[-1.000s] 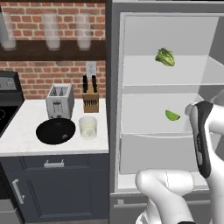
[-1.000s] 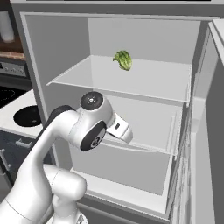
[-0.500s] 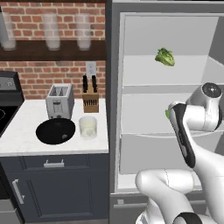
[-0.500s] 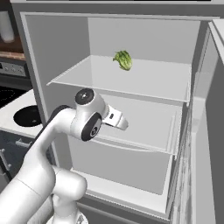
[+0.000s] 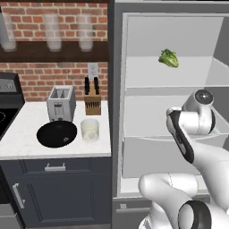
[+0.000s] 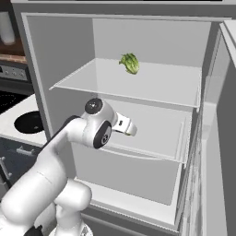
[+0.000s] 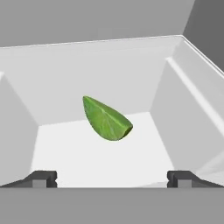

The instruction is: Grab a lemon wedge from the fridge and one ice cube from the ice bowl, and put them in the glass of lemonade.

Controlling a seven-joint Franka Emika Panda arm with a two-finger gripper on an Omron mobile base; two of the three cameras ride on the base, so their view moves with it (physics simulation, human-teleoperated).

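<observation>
fridge (image 6: 55, 55): door open, white shelves inside. top shelf: leafy green veg (image 6: 130, 63). shelf below: green lemon wedge (image 7: 106, 119), lying on shelf floor, nothing beside it.
ice bowl (image 5: 57, 133): on tabletop (image 5: 27, 120) in front of toaster (image 5: 61, 103); contents can't tell.
glass of lemonade (image 5: 90, 129): just right of bowl, pale liquid inside.
fingers (image 7: 41, 178): spread full wide, holding nothing, short of wedge, no contact.
room: shelf walls well clear both sides of wedge.

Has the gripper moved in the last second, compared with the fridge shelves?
Yes. The gripper has pushed deeper into the fridge over its middle shelf, toward the green lemon wedge ahead; jaws open.
</observation>
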